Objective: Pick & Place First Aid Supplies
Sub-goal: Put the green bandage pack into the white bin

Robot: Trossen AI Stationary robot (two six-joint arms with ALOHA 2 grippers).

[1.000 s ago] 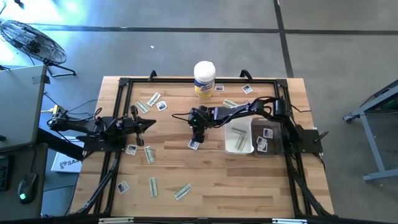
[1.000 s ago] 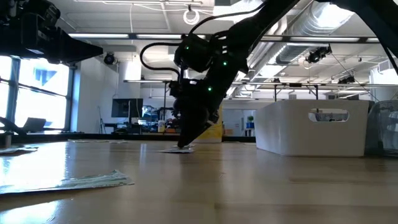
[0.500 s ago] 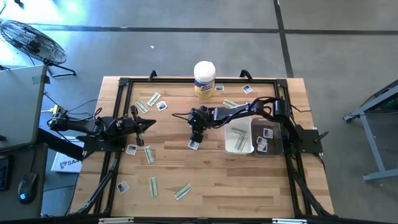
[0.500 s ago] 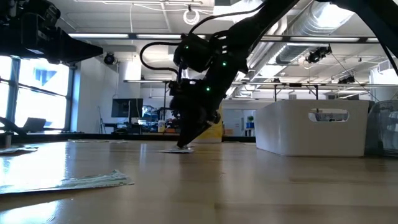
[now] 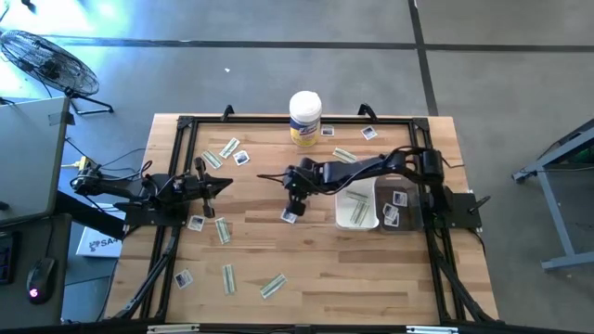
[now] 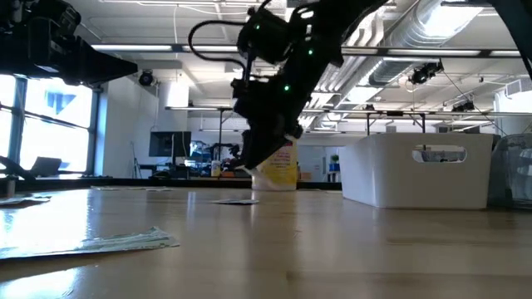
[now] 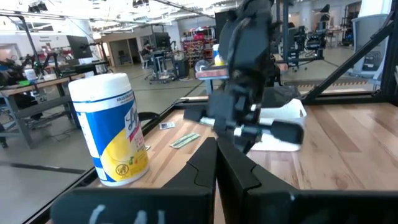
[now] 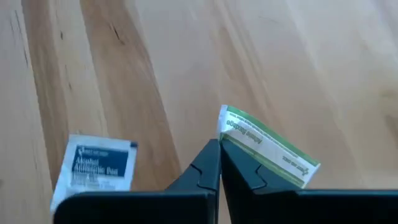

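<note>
The wooden table [image 5: 316, 269] fills the middle of the high view, with a black frame running round its edges. The right arm [image 5: 371, 168] reaches from the table's right side toward the centre, and the left arm [image 5: 139, 188] lies along the left side. Near the right edge stand a white bin [image 5: 357, 206] with strips in it and, just beside it, a darker bin [image 5: 397, 208] holding small packets. A tall white canister [image 5: 304, 118] with a yellow label stands at the far edge of the table. The right gripper [image 8: 219, 163] hangs above the table's middle, its fingers pressed together on one end of a green-and-white bandage strip [image 8: 267, 148], which juts out to one side, lifted off the wood. A small white alcohol pad packet [image 5: 289, 215] with a blue mark lies flat on the table just beneath and beside that gripper. The left gripper [image 7: 217, 163] rests at the left, its fingers pressed together on nothing. Other strips and small packets lie scattered over the left and front parts of the table, such as a strip [image 5: 228, 277] near the front.
</note>
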